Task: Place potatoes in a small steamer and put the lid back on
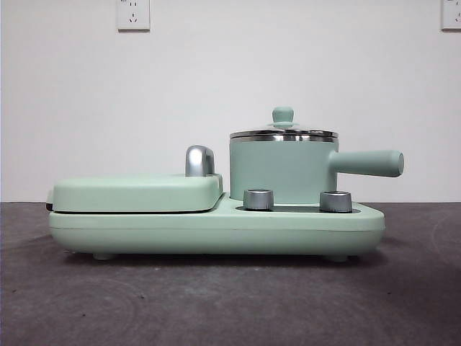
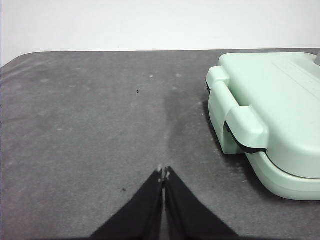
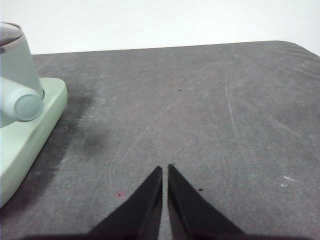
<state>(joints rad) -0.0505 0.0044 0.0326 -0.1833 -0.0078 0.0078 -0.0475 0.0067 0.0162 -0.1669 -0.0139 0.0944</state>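
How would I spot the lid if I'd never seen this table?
Find the mint-green cooker base on the dark table. On its right side stands a pot with a straight handle. The lid sits on it: steel-rimmed, with a small green knob, unlike the flat griddle cover.

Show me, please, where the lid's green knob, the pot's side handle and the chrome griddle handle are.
small mint-green lid knob (image 1: 283, 114), front view, on its rounded top.
straight green side handle of the pot (image 1: 367, 163), front view, mid-length.
curved chrome griddle handle (image 1: 199, 160), front view, on its shiny bend.

Left gripper (image 2: 163, 172) and right gripper (image 3: 165, 170) — matte black jaws, each a smooth wedge tapering to a thin tip.
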